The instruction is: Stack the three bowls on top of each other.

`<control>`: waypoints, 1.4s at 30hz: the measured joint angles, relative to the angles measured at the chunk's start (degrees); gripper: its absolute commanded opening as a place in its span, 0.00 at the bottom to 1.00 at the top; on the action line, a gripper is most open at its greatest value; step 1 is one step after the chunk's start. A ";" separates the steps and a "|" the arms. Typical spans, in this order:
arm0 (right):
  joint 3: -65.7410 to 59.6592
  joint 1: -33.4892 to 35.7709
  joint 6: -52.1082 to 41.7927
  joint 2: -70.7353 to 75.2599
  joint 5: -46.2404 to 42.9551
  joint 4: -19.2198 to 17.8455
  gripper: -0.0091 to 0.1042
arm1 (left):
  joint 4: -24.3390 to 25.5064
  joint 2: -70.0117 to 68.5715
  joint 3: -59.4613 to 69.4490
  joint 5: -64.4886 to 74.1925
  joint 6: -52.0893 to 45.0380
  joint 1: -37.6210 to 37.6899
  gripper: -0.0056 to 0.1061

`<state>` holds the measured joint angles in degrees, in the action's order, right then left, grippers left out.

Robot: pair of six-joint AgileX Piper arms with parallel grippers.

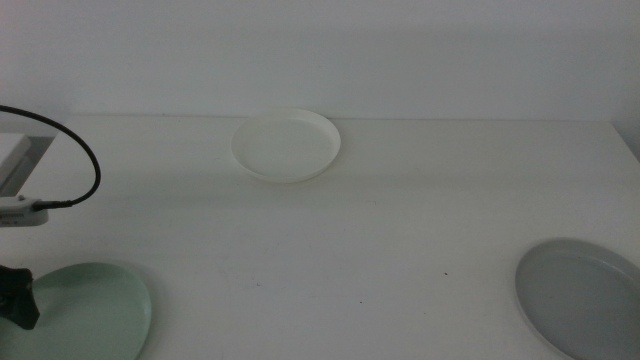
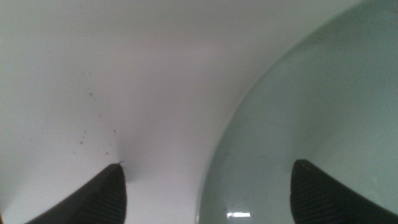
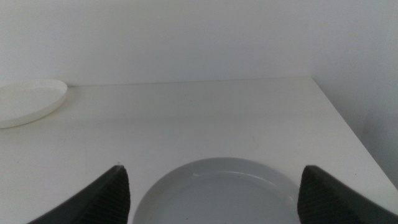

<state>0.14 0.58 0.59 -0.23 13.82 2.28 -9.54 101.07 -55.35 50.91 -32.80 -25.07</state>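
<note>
Straddling mint bowl (image 2: 323, 112) rim, left tool (image 2: 208, 186) wide open.

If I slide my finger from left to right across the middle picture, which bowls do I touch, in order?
Shallow mint green round bowl → shallow white round bowl → shallow grey round bowl.
</note>
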 measured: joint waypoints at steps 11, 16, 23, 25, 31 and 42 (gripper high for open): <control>0.00 0.00 0.00 0.00 0.00 0.00 0.90 | -0.13 1.84 -0.03 1.36 -0.05 0.00 0.12; 0.00 0.00 0.00 0.00 0.00 0.00 0.90 | -0.39 1.84 -0.15 3.74 -0.14 0.00 0.03; 0.00 0.00 0.00 0.00 0.00 0.00 0.90 | -1.87 1.74 -3.05 10.19 0.70 0.00 0.03; 0.00 0.00 0.00 0.00 0.00 0.00 0.90 | -3.29 1.07 -4.98 13.14 1.05 0.13 0.03; 0.00 0.00 0.00 0.00 0.00 0.00 0.90 | -16.01 -2.03 -10.95 16.09 4.46 5.68 0.03; 0.00 0.00 0.00 0.00 0.00 0.00 0.90 | -17.62 2.16 -24.64 12.87 24.65 29.40 0.03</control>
<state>0.14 0.58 0.59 -0.23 13.82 2.28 -27.17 103.23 -80.00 63.77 -8.15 4.33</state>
